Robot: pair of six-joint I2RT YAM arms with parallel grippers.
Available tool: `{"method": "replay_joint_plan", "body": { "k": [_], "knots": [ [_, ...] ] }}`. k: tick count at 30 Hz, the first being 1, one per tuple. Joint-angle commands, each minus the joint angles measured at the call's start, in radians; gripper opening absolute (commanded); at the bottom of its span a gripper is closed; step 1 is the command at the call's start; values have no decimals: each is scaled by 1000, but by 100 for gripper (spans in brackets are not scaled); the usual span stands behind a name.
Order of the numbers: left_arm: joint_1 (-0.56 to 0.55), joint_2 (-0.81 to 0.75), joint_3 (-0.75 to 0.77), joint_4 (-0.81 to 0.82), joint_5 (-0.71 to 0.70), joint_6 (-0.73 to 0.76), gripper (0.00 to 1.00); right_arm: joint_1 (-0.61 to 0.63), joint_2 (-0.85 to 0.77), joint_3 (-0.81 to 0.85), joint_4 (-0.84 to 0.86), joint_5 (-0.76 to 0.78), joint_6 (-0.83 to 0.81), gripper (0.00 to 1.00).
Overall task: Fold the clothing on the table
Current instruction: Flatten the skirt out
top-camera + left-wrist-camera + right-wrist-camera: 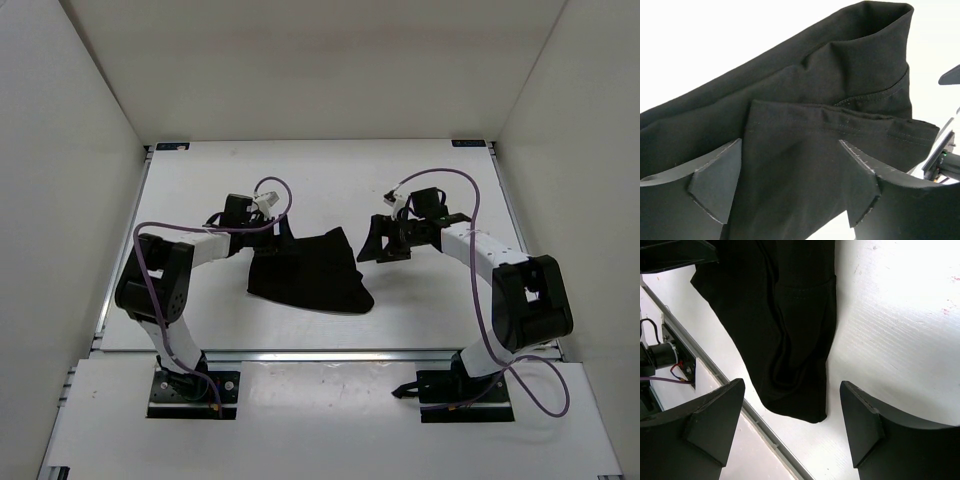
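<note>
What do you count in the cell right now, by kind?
Garment: 1
Arms: 2, left arm and right arm
Table: 1
Total: 4

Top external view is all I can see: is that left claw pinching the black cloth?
Observer: No. The left wrist view shows the left gripper open, with the clothing showing in its gap, not pinched.
Visitor: Is the cloth folded there?
Observer: Layers overlap: a stitched hem lies across more fabric.
Visitor: And the right claw?
Observer: The right gripper is open over the table, and a corner of the clothing shows in its gap.
</note>
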Motion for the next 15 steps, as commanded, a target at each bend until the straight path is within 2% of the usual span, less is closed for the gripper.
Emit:
{"method": "replay_joint_plan", "body": {
  "k": [1, 4, 7, 8, 10, 12, 15],
  "knots": [
    [-6, 14, 35, 48, 68, 4, 82, 0, -33, -8, 4, 12, 1, 74],
    [-7, 14, 26, 66, 94, -1, 66, -2, -54, -23, -6, 30, 4, 74],
    [-4, 1, -2, 110, 129, -19, 43, -13, -77, -49, 0, 30, 14, 74],
    [0, 3, -8, 115, 123, -27, 42, -22, -82, -57, 0, 29, 16, 74],
    [-1, 14, 1, 118, 145, -32, 30, -22, -96, -69, 7, 30, 24, 74],
    [-1, 21, 15, 112, 175, -38, 0, -26, -105, -81, 16, 35, 31, 74],
    [-6, -8, 41, 81, 217, -29, 0, -25, -132, -106, 33, 38, 47, 74]
  ]
}}
